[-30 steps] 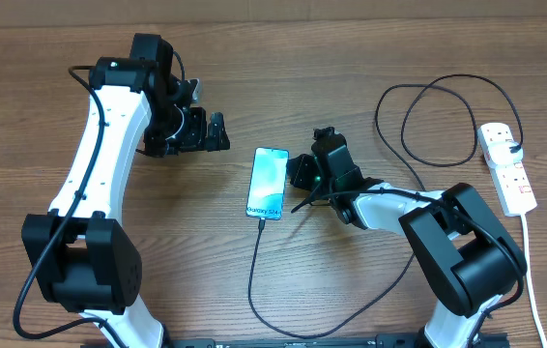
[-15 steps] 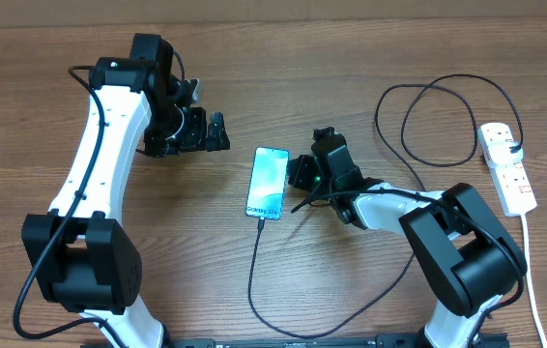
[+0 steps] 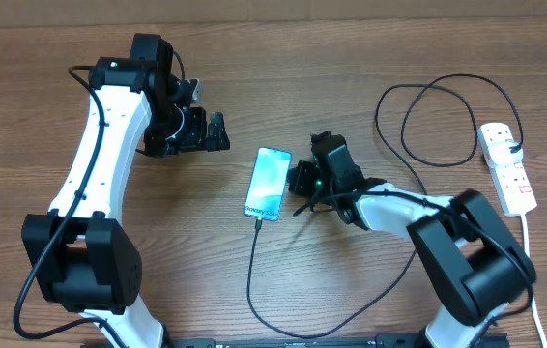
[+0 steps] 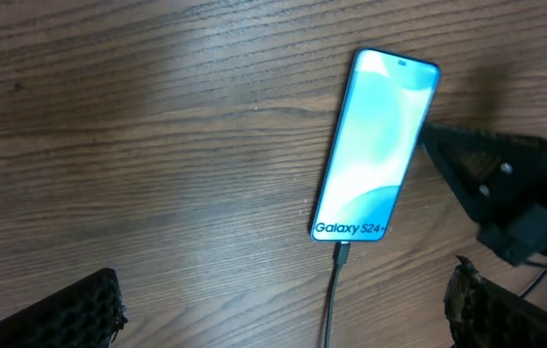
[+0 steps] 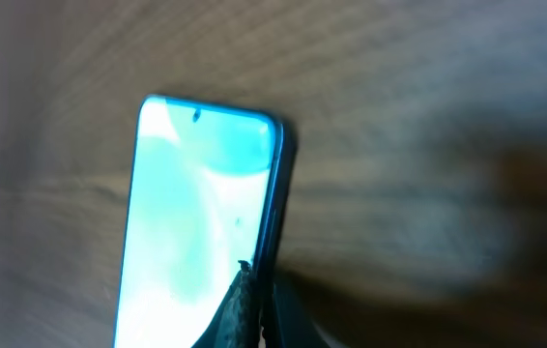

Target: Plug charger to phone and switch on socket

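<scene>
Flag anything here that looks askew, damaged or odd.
Nothing looks damaged or spilled. The phone lies slightly slanted, with the charger plugged into its lower end. The shut right gripper has its tips at the phone's long side edge, apparently touching it. That contact is the only odd thing.

The right gripper (image 3: 300, 182) slid a little toward the bottom of the overhead frame, staying close to the phone's right long edge. Its jaws, slightly parted a second earlier, drew fully together (in the right wrist view the joined fingertips (image 5: 247, 304) met the phone's dark edge near the bottom of the frame). Behind it, the right arm's big black joint (image 3: 472, 266) dropped toward the lower right corner, and the white link (image 3: 399, 205) stretched out longer between joint and gripper.
</scene>
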Robot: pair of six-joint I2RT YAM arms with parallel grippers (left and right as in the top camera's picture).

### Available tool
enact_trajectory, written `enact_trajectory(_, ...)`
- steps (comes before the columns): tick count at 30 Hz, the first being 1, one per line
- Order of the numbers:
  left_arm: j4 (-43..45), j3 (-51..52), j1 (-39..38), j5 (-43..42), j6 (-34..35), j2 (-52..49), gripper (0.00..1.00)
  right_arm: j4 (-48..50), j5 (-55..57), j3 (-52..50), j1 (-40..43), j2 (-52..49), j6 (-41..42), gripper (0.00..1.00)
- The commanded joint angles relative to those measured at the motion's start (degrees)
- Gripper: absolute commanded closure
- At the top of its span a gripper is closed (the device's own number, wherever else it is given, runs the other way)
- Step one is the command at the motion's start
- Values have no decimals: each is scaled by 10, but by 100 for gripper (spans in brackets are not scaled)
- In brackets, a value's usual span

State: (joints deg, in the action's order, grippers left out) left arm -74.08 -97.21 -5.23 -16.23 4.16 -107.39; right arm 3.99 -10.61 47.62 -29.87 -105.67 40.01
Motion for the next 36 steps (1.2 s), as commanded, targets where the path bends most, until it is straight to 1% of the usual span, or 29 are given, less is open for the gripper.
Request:
enact_trajectory(1,0,0,1,3,3,6,0,-51,7,-7,-3,52,-26,96)
enact_trajectory(5,0,0,1,3,3,6,0,-137,7,-7,-3,113,-26,96)
enact_trajectory(11,0,0,1,3,3,6,0,-228,5,-7,-3,206,-26,96)
enact_trajectory(18,0,0,1,3,3,6,0,-248,5,-7,1,341,-26,96)
enact_trajectory(22,0,0,1,3,3,6,0,-263,5,-7,20,404,-26,96)
enact_trajectory(25,0,0,1,3,3,6,0,-289,-5,-6,47,444,-25,96)
enact_trajectory(29,0,0,1,3,3,6,0,-374,-4,21,105,488,-26,96)
enact_trajectory(32,0,0,1,3,3,6,0,-438,-4,52,163,501,-39,96)
enact_trajectory(36,0,0,1,3,3,6,0,-528,-4,101,235,491,-62,96)
